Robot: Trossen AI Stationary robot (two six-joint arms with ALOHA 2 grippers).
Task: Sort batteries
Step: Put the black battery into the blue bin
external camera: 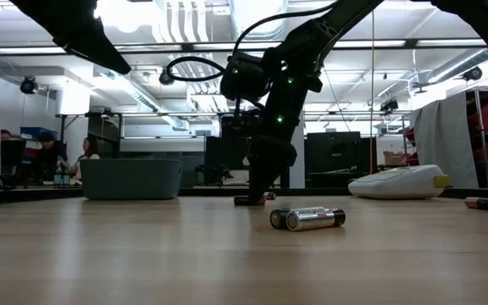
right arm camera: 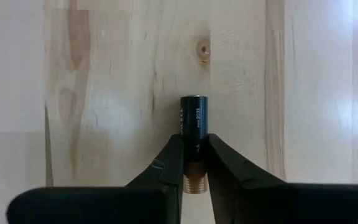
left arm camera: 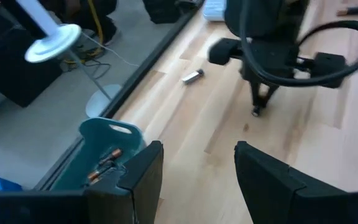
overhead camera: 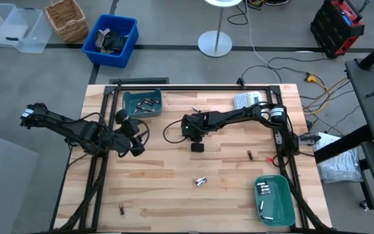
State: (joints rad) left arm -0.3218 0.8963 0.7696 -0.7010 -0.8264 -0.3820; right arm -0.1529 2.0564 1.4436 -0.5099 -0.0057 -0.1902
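Note:
A dark battery with a coppery end [right arm camera: 194, 118] lies on the wooden table [overhead camera: 161, 188] near its middle, and my right gripper [right arm camera: 194, 163] [overhead camera: 197, 147] [external camera: 252, 196] is shut on it. My left gripper [left arm camera: 197, 177] [overhead camera: 137, 138] hovers open over the table's left half, holding nothing. Two silvery batteries [overhead camera: 201, 181] [external camera: 307, 219] lie side by side nearer the front edge. More single batteries lie loose: a dark one [overhead camera: 250, 155], another dark one [overhead camera: 121, 208], and a silvery one [left arm camera: 192, 76] near the far edge. My right gripper pinches the dark battery's two long sides [right arm camera: 195, 149] between its two fingers, toward the coppery end. The fingers slant steeply down from above. The battery points away past the fingertips, its dark end free. In the low view it sits at table level [external camera: 251, 201].
A teal tray [overhead camera: 141, 104] [left arm camera: 104, 140] at the far left holds coppery batteries. Another teal tray [overhead camera: 274, 198] at the near right holds silvery ones. A grey-white label maker [overhead camera: 247, 101] [external camera: 396, 182] lies at the far right. Cables run beside both arms.

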